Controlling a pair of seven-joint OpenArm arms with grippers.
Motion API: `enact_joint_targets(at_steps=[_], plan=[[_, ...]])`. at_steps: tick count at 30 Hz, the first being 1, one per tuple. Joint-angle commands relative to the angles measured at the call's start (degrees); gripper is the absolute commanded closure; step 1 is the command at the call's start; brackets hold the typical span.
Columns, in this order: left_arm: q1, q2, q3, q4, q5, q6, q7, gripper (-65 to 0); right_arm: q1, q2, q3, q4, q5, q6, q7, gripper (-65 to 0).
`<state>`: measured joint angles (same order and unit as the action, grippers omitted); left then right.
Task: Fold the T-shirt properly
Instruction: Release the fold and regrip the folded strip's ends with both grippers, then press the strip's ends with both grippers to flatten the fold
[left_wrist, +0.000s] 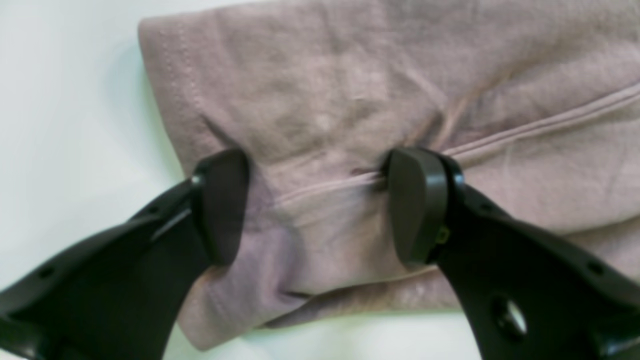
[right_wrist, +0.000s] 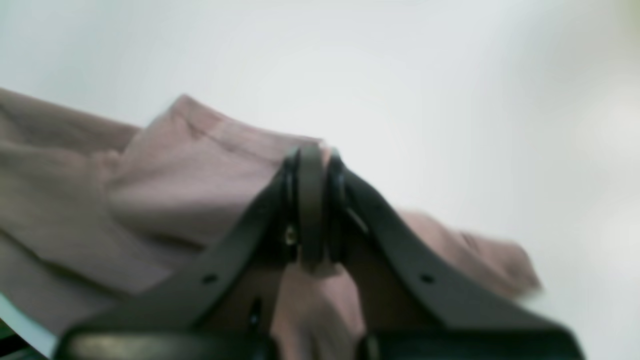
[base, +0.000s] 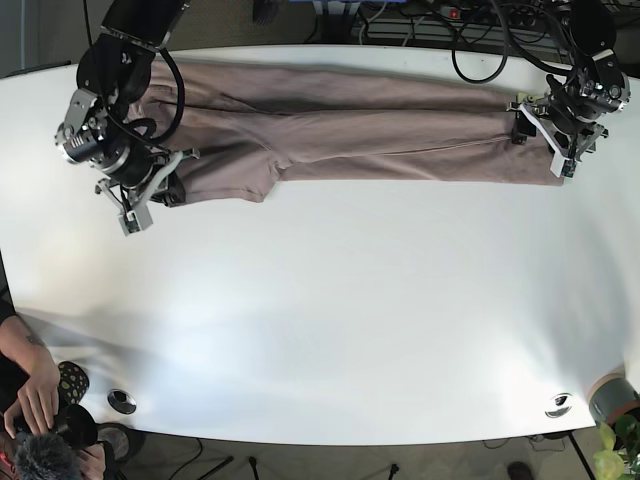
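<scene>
T-shirt (base: 340, 130) in long band on table (base: 330, 320). My right gripper (right_wrist: 311, 200) clamps one end; left gripper (left_wrist: 320, 200), jaws apart, straddles the other. Next: close left, fold across.

The white surface (base: 330, 300) carries a mauve shirt (base: 340, 130), folded into a long band along its far edge. Near the front edge sit two small round fittings, one left (base: 122, 401), one right (base: 558, 404), possibly cable grommets.
</scene>
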<state>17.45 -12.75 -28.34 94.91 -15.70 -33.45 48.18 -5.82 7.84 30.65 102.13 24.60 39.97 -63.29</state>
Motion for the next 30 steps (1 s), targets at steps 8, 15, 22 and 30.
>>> enact_joint_targets(at_steps=[8,15,22,30], plan=[[-1.0,-0.8,-0.1,-3.2,-0.2,0.1,-0.2,-40.3,-6.9,-0.8,4.6,8.2,0.4,0.03,-0.8,0.0],[-1.8,-1.0,-0.1,-4.1,-0.3,0.1,-0.2,-40.3,-10.7,-1.0,6.0,7.5,0.4,0.03,-0.4,0.0],[-1.8,-0.7,-0.4,-2.1,-0.8,0.1,-0.1,-40.3,-10.3,-0.9,11.3,2.2,0.3,0.03,0.1,-29.5],[-1.8,0.2,-0.6,3.4,-8.0,0.1,0.1,-40.6,-12.2,-2.1,12.0,8.9,2.4,0.03,-0.8,-53.1]])
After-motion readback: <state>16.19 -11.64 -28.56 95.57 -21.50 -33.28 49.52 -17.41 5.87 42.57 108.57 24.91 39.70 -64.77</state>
